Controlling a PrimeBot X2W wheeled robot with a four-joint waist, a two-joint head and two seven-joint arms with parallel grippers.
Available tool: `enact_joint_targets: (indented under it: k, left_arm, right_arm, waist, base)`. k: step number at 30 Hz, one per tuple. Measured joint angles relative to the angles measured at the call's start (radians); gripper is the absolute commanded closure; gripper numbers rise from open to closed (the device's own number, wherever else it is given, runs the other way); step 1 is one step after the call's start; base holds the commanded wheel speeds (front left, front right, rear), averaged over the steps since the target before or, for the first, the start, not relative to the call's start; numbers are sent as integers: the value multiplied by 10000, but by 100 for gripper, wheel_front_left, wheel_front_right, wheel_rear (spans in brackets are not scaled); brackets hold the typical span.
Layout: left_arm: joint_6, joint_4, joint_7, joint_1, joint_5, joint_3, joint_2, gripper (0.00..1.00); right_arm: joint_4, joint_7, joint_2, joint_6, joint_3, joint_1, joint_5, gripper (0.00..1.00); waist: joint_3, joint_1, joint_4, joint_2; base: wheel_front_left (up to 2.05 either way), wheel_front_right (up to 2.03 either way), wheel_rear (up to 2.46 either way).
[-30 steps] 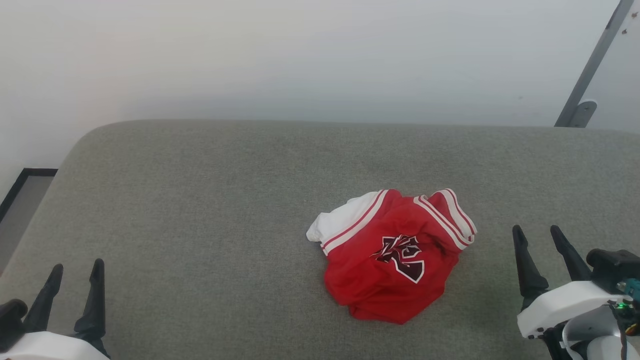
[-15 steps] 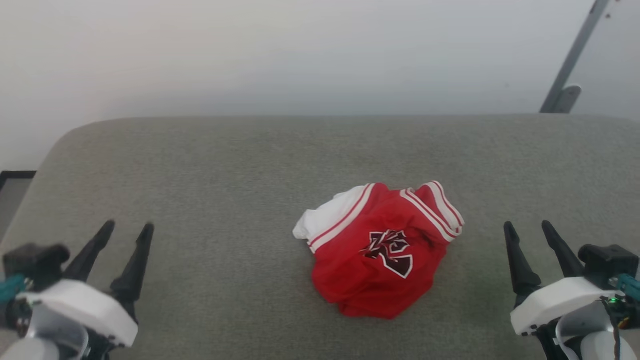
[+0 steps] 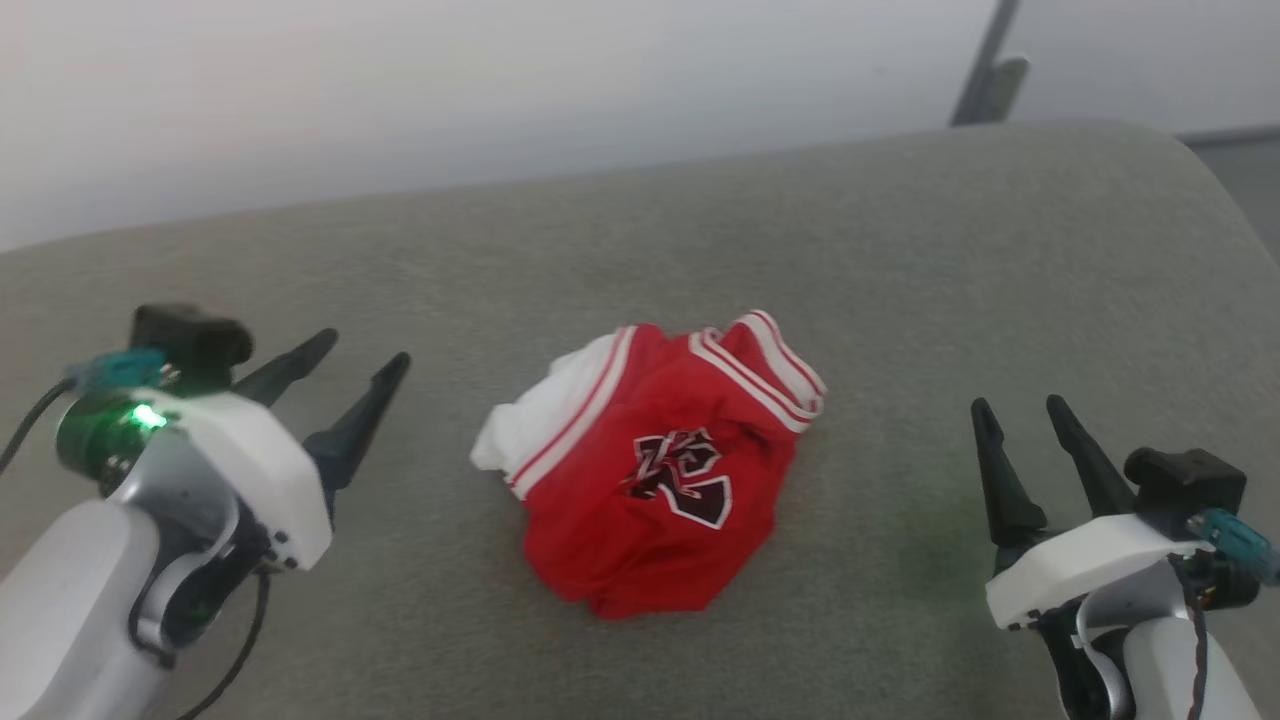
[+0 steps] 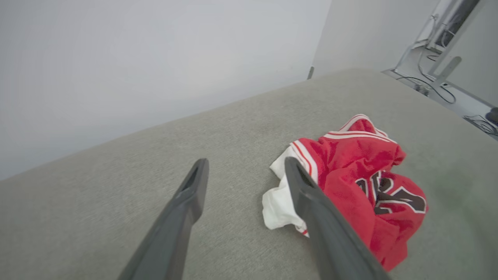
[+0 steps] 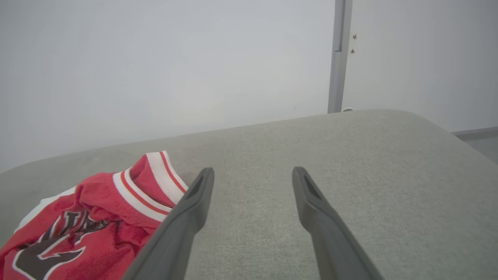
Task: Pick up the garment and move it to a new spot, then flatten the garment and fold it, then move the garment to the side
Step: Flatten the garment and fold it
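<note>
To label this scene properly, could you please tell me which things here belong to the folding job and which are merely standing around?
Job:
shirt, crumpled
grey pad, under it
left pincer, open
right pincer, open

Not the job:
metal post
wall

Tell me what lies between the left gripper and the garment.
Bare grey upholstery lies between the left gripper and the garment, as the head view shows; the gripper is open, clear of the cloth.
</note>
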Motion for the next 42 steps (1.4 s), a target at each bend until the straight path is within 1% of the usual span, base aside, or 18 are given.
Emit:
enact_joint_targets:
  k: [7, 12, 15, 18, 28, 29, 30, 31, 34, 38, 40, 42]
  left_arm:
    - [-301, 848, 1442, -1044, -13, -886, -274, 0]
    - [-380, 1576, 2451, -1679, -27, -1409, -502, 0]
    - [-393, 2088, 3219, -2043, -50, -1770, -660, 0]
    - [-357, 2612, 3776, -2432, -52, -1996, -903, 0]
    - [-196, 4819, 5196, -3663, 12, -2623, -1791, 0]
    - [-203, 5010, 5260, -3833, 40, -2677, -1891, 26]
    - [-219, 5200, 5283, -3943, 8, -2665, -2008, 87]
    - [-251, 5392, 5354, -4054, -25, -2681, -2086, 100]
    - [-368, 5751, 5354, -4358, -44, -2729, -2148, 100]
    - [-433, 5894, 4882, -4412, -121, -2581, -2180, 100]
    - [-362, 5835, 4560, -4399, -209, -2341, -2038, 100]
    - [-255, 5655, 4286, -4326, -215, -2146, -1739, 100]
  right_arm:
    - [412, -316, 63, 0, 211, -249, 132, 0]
    - [633, -529, 75, 0, 261, -390, 230, 0]
    - [731, -606, 84, 0, 270, -478, 251, 0]
    - [788, -671, 84, 0, 286, -589, 270, 0]
    - [1005, -805, 127, 0, 477, -1042, 276, 0]
    - [1034, -821, 127, 0, 493, -1087, 286, 0]
    - [1045, -836, 132, 0, 514, -1131, 293, 0]
    - [1066, -848, 130, 0, 525, -1178, 305, 0]
    - [1120, -895, 144, 0, 550, -1222, 345, 0]
    - [1193, -968, 127, 0, 495, -1234, 362, 0]
    - [1233, -982, 98, 0, 412, -1231, 372, 0]
    - [1260, -1003, 54, -2, 316, -1205, 372, 0]
  waist:
    - [452, 0, -808, 0]
    - [804, 0, -1126, 0]
    - [993, 0, -1202, 0]
    - [1143, 0, -1192, 0]
    - [1635, 0, -1063, 0]
    - [1689, 0, -1051, 0]
    - [1738, 0, -1039, 0]
    - [1780, 0, -1025, 0]
    - [1869, 0, -977, 0]
    - [1901, 0, -862, 0]
    - [1881, 1, -767, -1]
    - [1844, 0, -650, 0]
  base:
    - [0, 0, 0]
    - [0, 0, 0]
    - [0, 0, 0]
    - [0, 0, 0]
    - [0, 0, 0]
    - [0, 0, 0]
    - [0, 0, 0]
    - [0, 0, 0]
    - [0, 0, 0]
    - [0, 0, 0]
    - [0, 0, 0]
    - [0, 0, 0]
